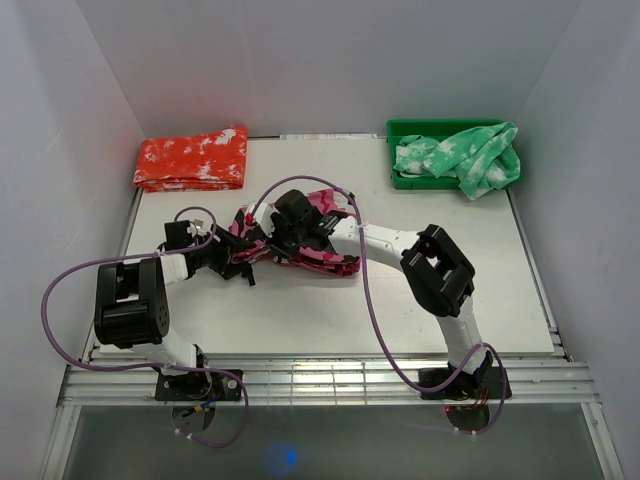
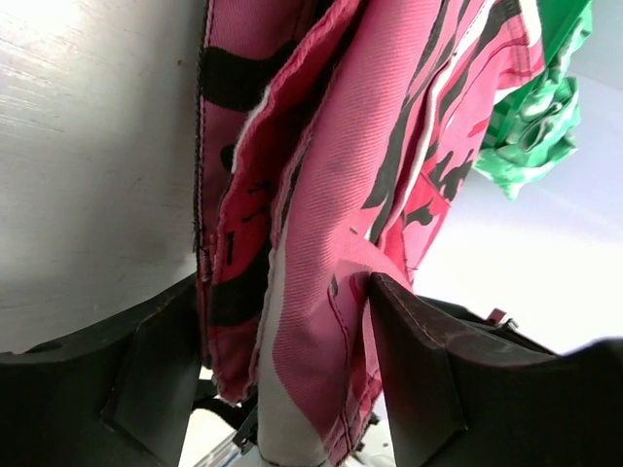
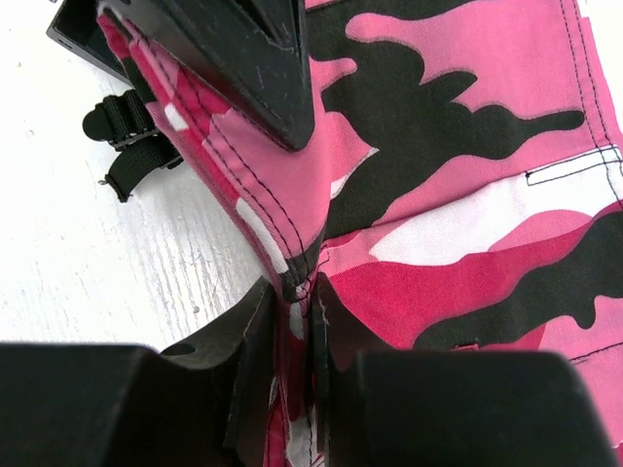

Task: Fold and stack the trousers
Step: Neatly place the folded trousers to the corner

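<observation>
The trousers [image 1: 335,262], in pink camouflage with black and white patches, lie bunched at the table's middle. My left gripper [image 1: 243,258] comes in from the left, and its jaws are closing on a thick fold of the trousers [image 2: 321,195] between them [image 2: 282,282]. My right gripper [image 1: 280,240] reaches in from the right and is shut tight on a seamed edge of the trousers [image 3: 467,224], with only thin cloth between its fingertips [image 3: 292,287]. The two grippers are close together on the same edge. One left finger [image 3: 253,58] shows just ahead in the right wrist view.
A folded orange-red garment with white splotches [image 1: 192,160] lies at the back left. A green bin [image 1: 400,130] at the back right holds a green garment with white splotches [image 1: 465,155], which also shows in the left wrist view [image 2: 535,117]. White walls enclose the table.
</observation>
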Tool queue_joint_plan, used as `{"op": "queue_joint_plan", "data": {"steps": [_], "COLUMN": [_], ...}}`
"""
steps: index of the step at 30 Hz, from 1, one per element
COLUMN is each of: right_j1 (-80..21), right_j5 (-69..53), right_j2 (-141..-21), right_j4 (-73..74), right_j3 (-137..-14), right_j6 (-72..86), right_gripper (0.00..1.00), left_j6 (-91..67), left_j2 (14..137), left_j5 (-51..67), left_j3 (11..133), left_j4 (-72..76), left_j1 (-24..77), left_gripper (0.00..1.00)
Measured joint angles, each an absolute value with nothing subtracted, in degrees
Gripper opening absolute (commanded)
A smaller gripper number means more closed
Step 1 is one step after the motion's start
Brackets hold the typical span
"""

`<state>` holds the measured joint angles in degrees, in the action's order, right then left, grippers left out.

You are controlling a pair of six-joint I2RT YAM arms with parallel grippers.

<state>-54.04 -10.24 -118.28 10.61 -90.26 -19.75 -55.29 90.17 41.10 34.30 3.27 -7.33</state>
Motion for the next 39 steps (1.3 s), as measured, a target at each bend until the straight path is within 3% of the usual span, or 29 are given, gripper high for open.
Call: {"op": "queue_joint_plan", "data": {"steps": [7, 13, 14, 15, 16, 18, 19, 22, 25, 34, 39], "right_j1": [-54.0, -53.9, -53.9, -53.8, -53.8, -53.6, -53.5, -52.1, -48.6, -29.8, -19.2], "right_j5": [-10.2, -9.3, -9.2, -9.2, -9.2, -9.2, -9.2, -9.1, -10.0, -17.7, -25.5], "right_j2": [-118.3, -118.1, -118.1, -118.0, -117.9, -117.7, -117.4, -115.7, -111.5, -90.5, -89.0], "right_j4": [10.6, 10.1, 10.0, 9.8, 9.7, 9.6, 9.9, 12.0, 15.2, 22.1, 22.0], "right_j3": [-90.3, -89.1, -88.7, -88.1, -87.7, -87.3, -87.2, -87.2, -86.9, -77.5, -64.5], "right_j6": [-19.7, -19.7, -19.7, -19.7, -19.7, -19.5, -19.2, -18.1, -15.5, -3.0, 8.4], "right_gripper": [0.08, 0.08, 0.08, 0.11, 0.24, 0.39, 0.57, 0.76, 0.85, 0.92, 1.0], "left_j6": [-59.5, -61.2, -61.4, -61.6, -61.7, -61.8, -61.9, -61.5, -61.5, -59.7, -57.0], "left_j2": [90.2, 90.2, 90.2, 90.2, 90.2, 90.2, 90.2, 90.2, 90.5, 90.6, 91.2], "left_j5": [41.1, 41.2, 41.2, 41.2, 41.3, 41.5, 41.5, 41.6, 41.6, 41.5, 41.6], "left_j3": [34.3, 34.3, 34.3, 34.3, 34.3, 34.3, 34.3, 34.3, 34.4, 34.8, 36.4], "left_j4": [5.0, 4.9, 4.8, 4.6, 4.5, 4.4, 4.3, 4.3, 4.3, 3.7, 2.5], "left_j1": [-7.0, -7.0, -7.0, -7.0, -7.0, -6.7, -6.6, -6.6, -6.6, -6.6, -6.6], "left_gripper": [0.53, 0.43, 0.35, 0.3, 0.25, 0.04, 0.0, 0.0, 0.0, 0.0, 0.0]}}
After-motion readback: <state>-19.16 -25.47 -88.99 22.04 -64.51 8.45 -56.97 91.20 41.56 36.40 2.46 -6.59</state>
